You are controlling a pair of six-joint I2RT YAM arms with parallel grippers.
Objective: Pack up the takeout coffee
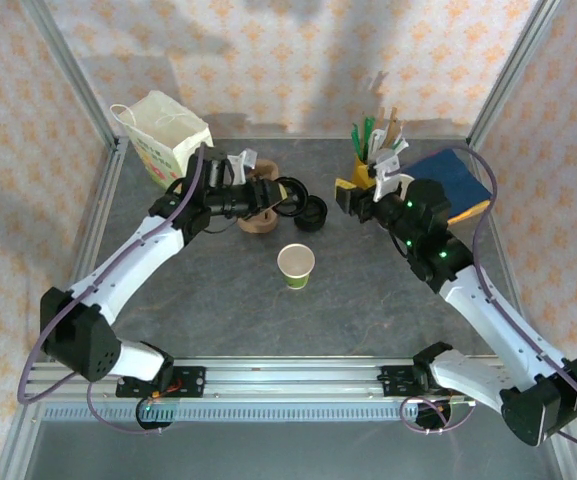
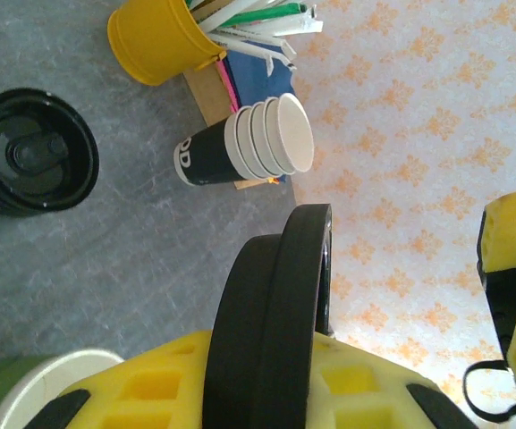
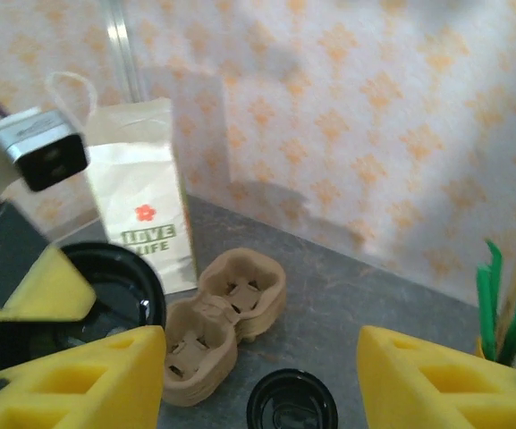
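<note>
Coffee cup (image 1: 296, 266), pale with a green sleeve, stands upright and open-topped near the middle of the grey counter (image 1: 218, 310), between the two arms and touched by neither. Just beyond it sits a short stack of black lids (image 1: 311, 213), and beside that a brown pulp cup carrier (image 1: 256, 220). The left fingers (image 1: 273, 196) are closed most of the way on a single black lid (image 2: 280, 313), which they hold on edge above the carrier; from the left wrist its rim runs between the yellow pads. The right fingers (image 1: 353, 198) hover well apart from the cup, facing the left ones across the lid stack, spread wide with nothing between them. A white paper bag (image 1: 163, 135) stands at the far left corner. At the far right are a yellow cup of straws and sticks (image 1: 368, 160), a blue pad (image 1: 453, 175), and a stack of white-rimmed cups (image 2: 262, 143) standing upright.
</note>
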